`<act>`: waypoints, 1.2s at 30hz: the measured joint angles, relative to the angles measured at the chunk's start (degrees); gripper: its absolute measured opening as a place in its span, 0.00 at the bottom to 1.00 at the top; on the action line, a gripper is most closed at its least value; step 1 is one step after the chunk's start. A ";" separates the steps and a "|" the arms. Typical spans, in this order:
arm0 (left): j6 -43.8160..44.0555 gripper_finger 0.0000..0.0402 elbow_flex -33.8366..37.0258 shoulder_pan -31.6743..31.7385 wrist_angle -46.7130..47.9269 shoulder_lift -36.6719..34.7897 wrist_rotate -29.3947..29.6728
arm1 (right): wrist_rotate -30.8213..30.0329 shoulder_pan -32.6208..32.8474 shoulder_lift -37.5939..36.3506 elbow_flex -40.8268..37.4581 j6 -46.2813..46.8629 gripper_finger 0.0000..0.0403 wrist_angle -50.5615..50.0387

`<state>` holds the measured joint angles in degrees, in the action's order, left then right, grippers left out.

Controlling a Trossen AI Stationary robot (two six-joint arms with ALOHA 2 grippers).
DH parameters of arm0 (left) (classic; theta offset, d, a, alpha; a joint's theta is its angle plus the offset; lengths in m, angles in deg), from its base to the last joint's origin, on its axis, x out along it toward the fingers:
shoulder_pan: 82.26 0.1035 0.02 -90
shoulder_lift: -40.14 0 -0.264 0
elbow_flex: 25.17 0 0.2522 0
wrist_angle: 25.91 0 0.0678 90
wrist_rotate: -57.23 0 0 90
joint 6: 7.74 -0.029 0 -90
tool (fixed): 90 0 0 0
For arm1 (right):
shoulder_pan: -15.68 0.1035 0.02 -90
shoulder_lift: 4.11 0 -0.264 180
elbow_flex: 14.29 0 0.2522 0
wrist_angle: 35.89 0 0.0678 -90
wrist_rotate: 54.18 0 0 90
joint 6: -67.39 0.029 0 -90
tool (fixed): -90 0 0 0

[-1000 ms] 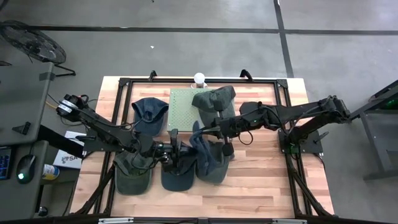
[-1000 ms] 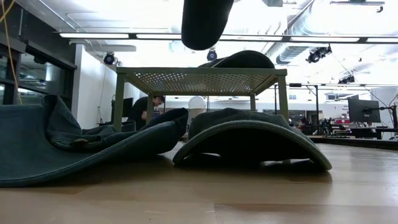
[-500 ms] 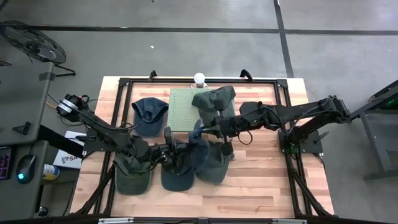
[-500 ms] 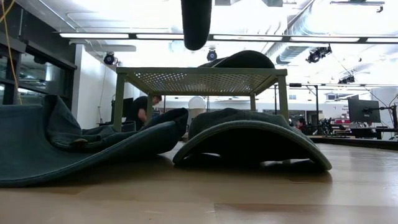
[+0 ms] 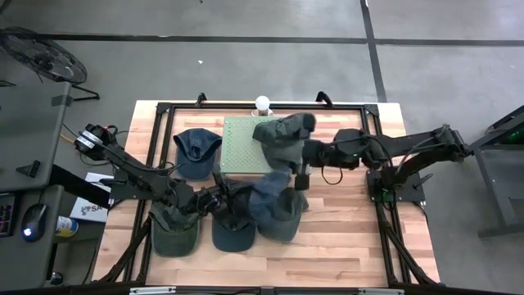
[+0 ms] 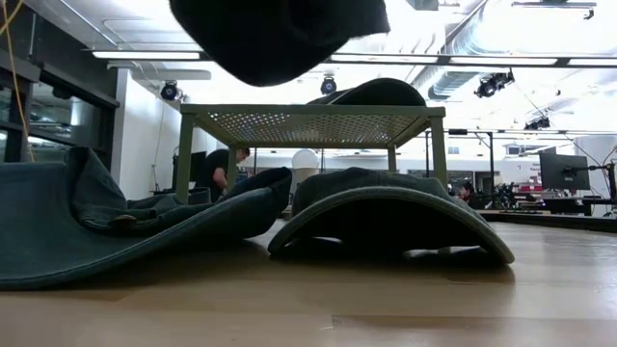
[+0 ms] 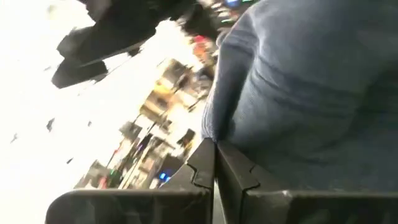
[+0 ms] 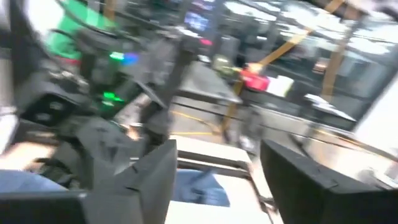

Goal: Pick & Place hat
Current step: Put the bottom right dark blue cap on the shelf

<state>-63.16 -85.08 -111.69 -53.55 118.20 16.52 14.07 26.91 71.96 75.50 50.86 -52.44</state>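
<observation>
Wooden table carries a pale green perforated stand near its far edge, and all positions below are given relative to that stand.

On the stand's right part lies an olive-green hat, overhanging its right edge. Just left of the stand, flat on the table, is a dark blue hat. In front of the stand, toward the near edge, three hats sit in a row: a green hat at the left, a navy hat in front of the stand's middle, and a grey-green hat to the right of that, with a separate blue-grey hat held in the air over it.

The left gripper is just in front of the stand, high over the row. In the left wrist view its fingers are pressed together with blue-grey cloth against them; this looks like a pinch on the blue-grey hat, although the contact itself is hard to make out.

The right gripper is at the stand's near right corner, near the blue-grey hat. The right wrist view shows its fingers spread wide, holding nothing.

In the low view, a person stands in the room beyond the stand.
</observation>
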 joint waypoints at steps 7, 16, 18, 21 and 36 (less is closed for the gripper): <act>0.18 0.00 -4.99 0.17 -2.25 -0.02 18.34 | -14.70 3.37 -1.59 0.00 0.56 0.62 -5.85; -5.22 0.00 -13.33 2.89 -1.57 -0.07 36.51 | -36.06 7.92 -1.54 0.00 11.01 0.60 -18.23; -3.35 0.00 -14.52 4.46 -1.65 -0.07 37.62 | -40.05 8.83 -1.53 0.00 13.04 0.61 -19.95; -0.43 0.00 -15.52 7.82 -1.73 -0.07 40.31 | -43.84 9.82 -1.53 0.00 15.89 0.60 -22.33; 27.61 0.00 -15.13 15.65 6.03 -0.04 40.79 | -48.30 11.07 -1.51 0.00 19.32 0.59 -26.68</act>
<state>-35.55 -100.21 -96.04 -47.51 118.16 57.31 -34.23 37.98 70.45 75.50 70.18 -79.12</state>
